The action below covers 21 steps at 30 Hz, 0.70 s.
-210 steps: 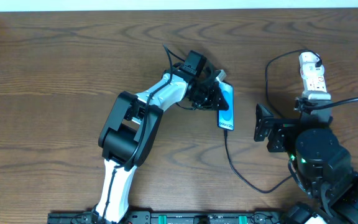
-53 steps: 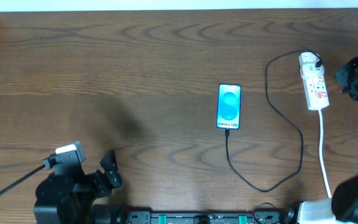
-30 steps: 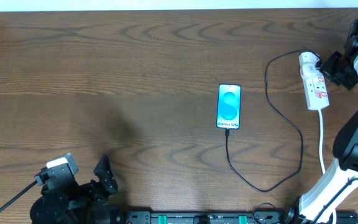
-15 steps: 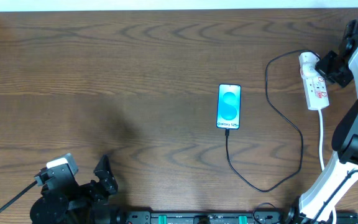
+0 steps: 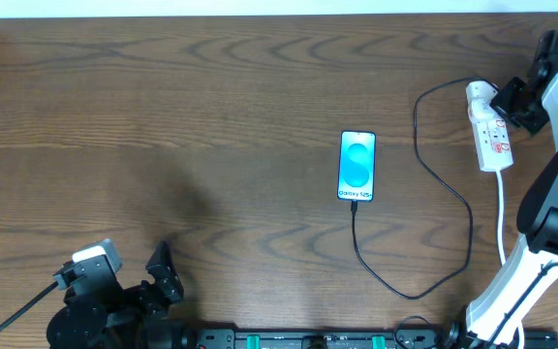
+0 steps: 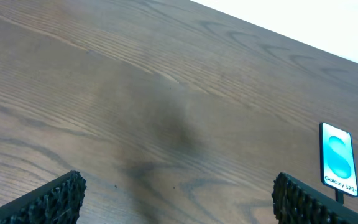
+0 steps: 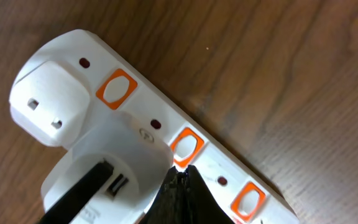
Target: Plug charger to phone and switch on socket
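Closest to the base, the left gripper (image 5: 163, 273) hangs low at the table's near-left corner, its jaws spread wide and holding nothing; the left wrist view shows only bare wood between its two ridged fingers (image 6: 50, 200). From there the brown table (image 5: 163, 116) runs open and uncluttered toward the far edge and across to the middle. The charger (image 5: 386, 276) begins its loop near the front edge, right of centre. One run climbs to meet the near short edge of the phone (image 5: 357, 166), which lies flat in mid-table, screen up and lit turquoise, with clear wood on all sides. The cable's other run sweeps right and away, curving round to its plug (image 5: 480, 94) seated at the far end of the socket (image 5: 492, 136). That white strip lies lengthwise close to the table's right side, its white cord (image 5: 503, 223) trailing back toward the front. The right arm reaches along that right margin. The right gripper (image 7: 180, 183) has its jaws pressed together around nothing, their dark tip touching the strip's face beside an orange switch (image 7: 187, 146).
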Available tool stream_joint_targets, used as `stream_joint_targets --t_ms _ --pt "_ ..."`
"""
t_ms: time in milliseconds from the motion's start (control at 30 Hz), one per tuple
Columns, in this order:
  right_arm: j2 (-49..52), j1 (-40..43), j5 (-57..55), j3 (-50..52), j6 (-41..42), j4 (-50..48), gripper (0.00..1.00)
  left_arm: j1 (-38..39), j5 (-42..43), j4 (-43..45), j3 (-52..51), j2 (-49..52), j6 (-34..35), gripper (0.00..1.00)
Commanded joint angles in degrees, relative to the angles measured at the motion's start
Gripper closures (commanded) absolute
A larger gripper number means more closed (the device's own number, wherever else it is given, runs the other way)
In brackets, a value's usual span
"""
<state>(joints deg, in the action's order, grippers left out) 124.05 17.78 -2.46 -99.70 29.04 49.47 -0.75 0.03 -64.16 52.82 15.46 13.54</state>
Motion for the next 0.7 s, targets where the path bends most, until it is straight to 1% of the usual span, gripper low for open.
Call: stream_joint_targets --t_ms 0,433,667 --pt "2.32 0.68 0.33 -1.09 -0.85 -0.50 0.99 -0.31 -0.55 -0.07 0.15 -0.81 0.50 0.04" --pt "2.51 0.66 1.64 -1.01 -0.85 -2.95 0.99 -0.31 -0.55 -0.07 0.15 -0.81 0.52 0.04" --pt "2.67 -0.04 5.88 1.40 -0.79 -3.52 0.99 -0.31 -0.55 -0.07 0.15 -0.81 0.50 0.04"
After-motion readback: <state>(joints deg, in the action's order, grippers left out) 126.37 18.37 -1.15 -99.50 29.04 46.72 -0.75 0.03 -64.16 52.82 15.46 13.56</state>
